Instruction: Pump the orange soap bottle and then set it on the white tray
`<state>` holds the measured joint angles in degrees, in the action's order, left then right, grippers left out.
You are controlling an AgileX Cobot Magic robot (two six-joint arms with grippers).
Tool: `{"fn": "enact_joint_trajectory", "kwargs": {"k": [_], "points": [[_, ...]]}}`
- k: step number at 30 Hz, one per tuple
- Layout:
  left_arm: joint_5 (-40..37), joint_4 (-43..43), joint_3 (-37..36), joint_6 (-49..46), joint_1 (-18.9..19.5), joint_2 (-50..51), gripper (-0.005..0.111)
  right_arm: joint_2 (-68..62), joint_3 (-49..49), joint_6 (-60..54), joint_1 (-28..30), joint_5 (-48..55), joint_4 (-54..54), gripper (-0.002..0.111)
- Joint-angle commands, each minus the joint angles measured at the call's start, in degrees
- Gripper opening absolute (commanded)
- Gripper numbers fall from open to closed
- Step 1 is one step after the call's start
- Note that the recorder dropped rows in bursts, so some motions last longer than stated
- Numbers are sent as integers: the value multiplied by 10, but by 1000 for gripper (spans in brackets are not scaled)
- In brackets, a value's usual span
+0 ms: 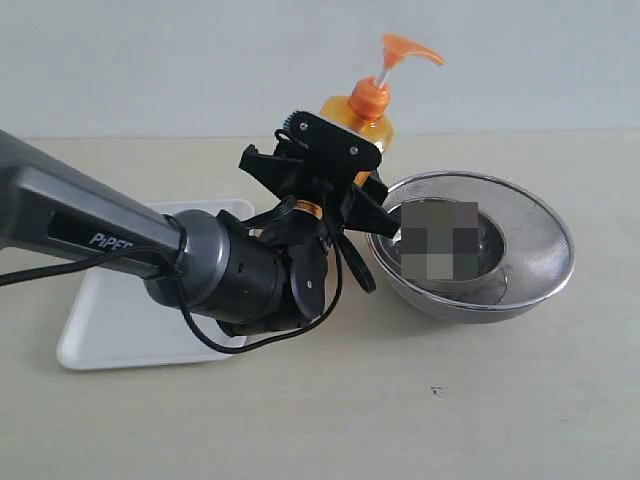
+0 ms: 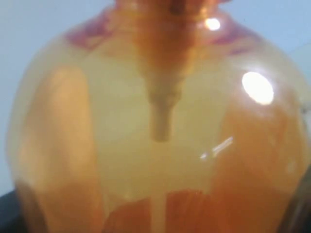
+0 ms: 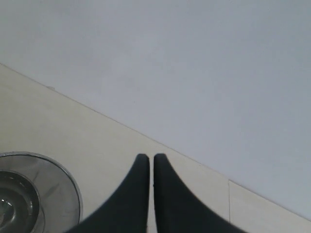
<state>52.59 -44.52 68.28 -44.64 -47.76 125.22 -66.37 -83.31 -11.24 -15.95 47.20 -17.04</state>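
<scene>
Your left gripper [image 1: 320, 185] straddles the body of the tall translucent orange soap bottle [image 1: 372, 110], a jaw on either side. Whether they truly clamp it I cannot tell, and the bottle sits at the far middle, between the flat white rectangular tray [image 1: 110, 330] on the left and the round steel mesh bowl [image 1: 530, 230] on the right. Your right gripper [image 3: 151, 165], fingers pinched together and empty, suits the pressing — bring it straight down on the orange pump head [image 1: 405, 50] while the left steadies the body, so nothing tips toward the bowl.
</scene>
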Motion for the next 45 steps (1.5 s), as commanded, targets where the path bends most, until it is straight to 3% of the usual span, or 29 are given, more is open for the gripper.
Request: {"fn": "enact_joint_trajectory", "kwargs": {"k": [1,7,16,24,30,35,45], "points": [[48,22,4,1,-3,-10,5,5,0,5,1,-7,-1,0],[44,22,4,2,-3,-10,5,5,0,21,1,-7,-1,0],[22,21,4,141,-1,-17,5,5,0,51,1,-23,-5,0],[14,16,4,142,-1,-47,5,5,0,52,1,-26,-5,0],[-5,-43,4,142,15,-66,5,5,0,52,1,-25,-5,0],[-46,-45,4,142,26,-83,5,5,0,52,1,-25,-6,0],[-53,-45,4,116,26,-118,5,5,0,52,1,-25,-14,0]]}}
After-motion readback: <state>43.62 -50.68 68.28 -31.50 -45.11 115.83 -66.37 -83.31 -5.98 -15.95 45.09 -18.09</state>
